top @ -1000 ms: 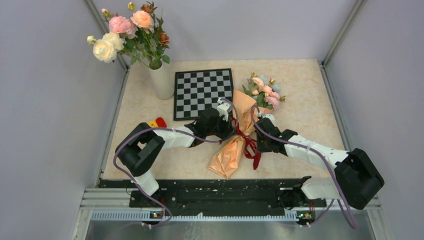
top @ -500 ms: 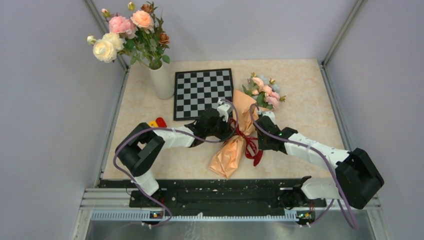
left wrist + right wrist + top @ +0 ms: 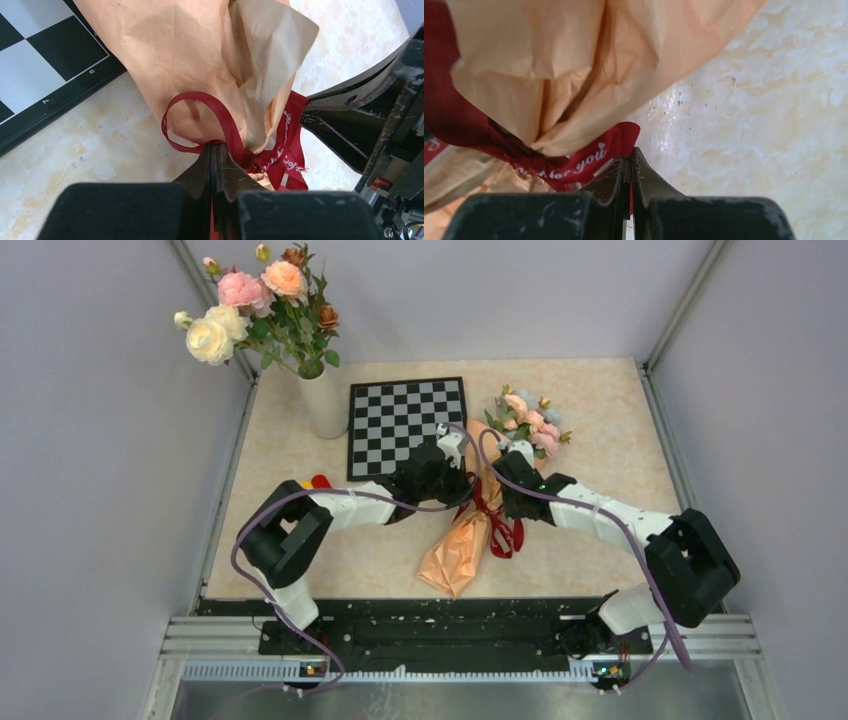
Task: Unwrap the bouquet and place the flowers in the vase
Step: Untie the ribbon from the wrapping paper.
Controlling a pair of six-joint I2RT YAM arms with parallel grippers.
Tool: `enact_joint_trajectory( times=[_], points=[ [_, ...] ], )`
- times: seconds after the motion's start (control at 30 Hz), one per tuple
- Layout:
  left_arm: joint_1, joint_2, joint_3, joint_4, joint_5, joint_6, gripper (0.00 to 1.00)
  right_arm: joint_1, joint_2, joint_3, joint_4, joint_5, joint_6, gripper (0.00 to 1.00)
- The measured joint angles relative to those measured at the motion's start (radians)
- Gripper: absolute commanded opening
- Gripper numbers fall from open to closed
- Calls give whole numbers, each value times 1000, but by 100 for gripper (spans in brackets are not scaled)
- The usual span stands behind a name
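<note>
From above, you had the bouquet [image 3: 462, 540] lying on the table [image 3: 620, 440], narrow end toward the arm bases, with its flowers [image 3: 530, 420] at the far end, just right of the board [image 3: 405, 425]. The vase [image 3: 323, 400] stood well apart at the far left, with roses [image 3: 250, 305] in it. Your left arm [image 3: 350, 508] and right arm [image 3: 600, 520] met at the ribbon [image 3: 500, 530] around the bouquet's waist, 1 from each side. In the left wrist view, the left gripper [image 3: 215, 150] was pressed fully together, with the foot of a ribbon loop pinched between its tips right at the knot and the paper [image 3: 190, 45] bunched behind. In the right wrist view, the right gripper [image 3: 630, 157] was clamped just as tight on the edge of a printed ribbon tail lying against the paper. So you held 2 strands of 1 bow. I judged the ribbon thin, soft and rather slick. It should slide through the knot if drawn along its own length, but so shallow a pinch might slip off. The bouquet looked light and would likely drag over the table unless the 2 pulls opposed each other. The crinkled paper seemed soft and easy to tear, so its bunched body, not the free flap edge, was the place to take it. The thin stems would bend, so you would do best to gather them low, never by the blooms. I could not tell whether anything bound the stems inside the paper.
</note>
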Motion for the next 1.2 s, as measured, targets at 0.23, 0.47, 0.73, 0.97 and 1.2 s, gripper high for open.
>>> enact_joint_trajectory(
  times=[0.23,0.47,0.73,0.97,1.2],
  points=[
    [35,39,16,1,5,-45,0,0,52,55,17,33,-34,0],
    [78,42,16,4,39,-63,0,-2,55,53,20,35,-34,0],
    [84,42,16,0,73,-63,0,-3,55,53,25,33,-26,0],
    [84,41,-3,-11,69,-75,0,-11,55,52,24,32,-5,0],
    [84,25,-40,-27,64,-90,0,-22,55,34,21,29,16,0]
  ],
)
